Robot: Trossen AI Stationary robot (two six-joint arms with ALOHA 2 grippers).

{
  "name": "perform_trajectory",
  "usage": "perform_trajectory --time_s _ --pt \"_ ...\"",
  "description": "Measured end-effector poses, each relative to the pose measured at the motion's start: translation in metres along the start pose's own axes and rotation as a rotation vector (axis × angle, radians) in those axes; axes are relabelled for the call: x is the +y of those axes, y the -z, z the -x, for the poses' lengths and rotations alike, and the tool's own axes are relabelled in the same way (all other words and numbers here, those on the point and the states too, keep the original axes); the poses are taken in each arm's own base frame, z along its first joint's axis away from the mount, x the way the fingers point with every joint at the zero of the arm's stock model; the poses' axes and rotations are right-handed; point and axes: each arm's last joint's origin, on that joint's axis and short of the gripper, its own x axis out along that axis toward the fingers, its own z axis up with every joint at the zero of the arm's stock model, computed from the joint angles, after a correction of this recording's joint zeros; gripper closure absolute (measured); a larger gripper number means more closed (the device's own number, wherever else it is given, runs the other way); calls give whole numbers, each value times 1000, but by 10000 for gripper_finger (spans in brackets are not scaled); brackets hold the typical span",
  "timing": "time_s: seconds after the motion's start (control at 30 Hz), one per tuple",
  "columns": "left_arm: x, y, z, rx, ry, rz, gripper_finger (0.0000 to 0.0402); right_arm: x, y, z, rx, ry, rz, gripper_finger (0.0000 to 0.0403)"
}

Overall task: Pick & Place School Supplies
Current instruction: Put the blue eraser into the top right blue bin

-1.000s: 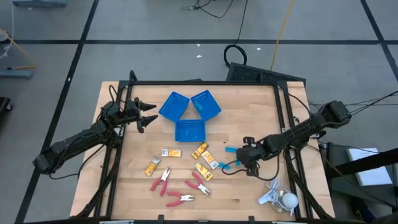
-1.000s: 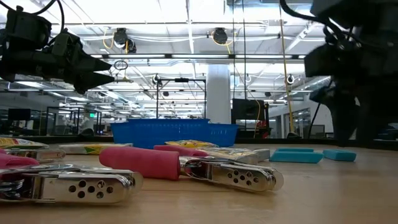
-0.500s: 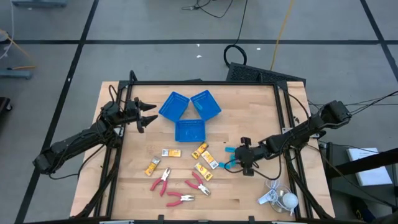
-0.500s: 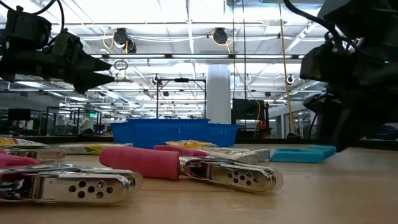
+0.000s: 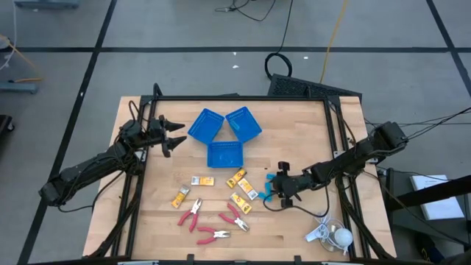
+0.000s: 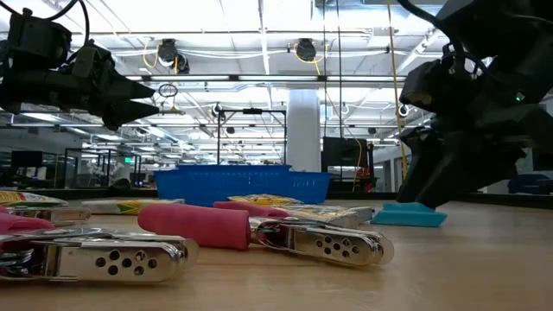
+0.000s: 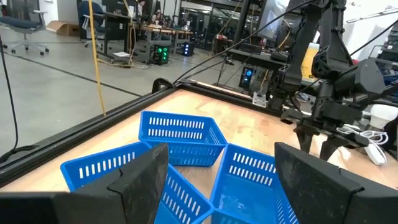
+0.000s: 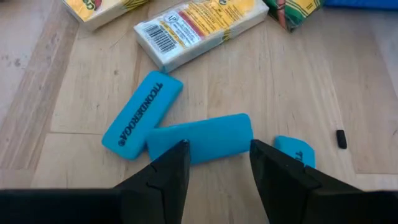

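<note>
Three light-blue oblong pieces [image 8: 202, 138] lie flat on the wood right of centre [image 5: 272, 179], next to yellow-orange packets [image 5: 248, 190]. My right gripper [image 8: 217, 174] is open and slants down over the middle piece, one fingertip over each end of it and close above it [image 6: 423, 194]. Three red-handled pliers [image 5: 212, 235] lie near the front edge. My left gripper [image 5: 176, 136] waits open and level at the far left, pointing at the blue trays [image 7: 180, 134], with nothing between its fingers.
Three square blue trays [image 5: 224, 154] stand together at the far centre. More packets [image 5: 202, 181] lie left of the blue pieces. A white corded gadget [image 5: 331, 235] sits at the front right corner. A black frame [image 5: 338, 147] runs round the table.
My right gripper has moved down and toward the table's left edge, tipping its fingers up to a slant, and now stands over the light-blue pieces. Its gap looks unchanged. One of the pieces has moved left.
</note>
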Motion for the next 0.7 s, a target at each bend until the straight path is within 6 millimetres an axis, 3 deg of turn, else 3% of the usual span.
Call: perform_trajectory --time_s 0.4,0.7 --pt "0 0 0 0 0 0 108 0 -8 2 2 3 -55 243" --pt "0 0 0 0 0 0 107 -12 -15 3 149 71 -68 243"
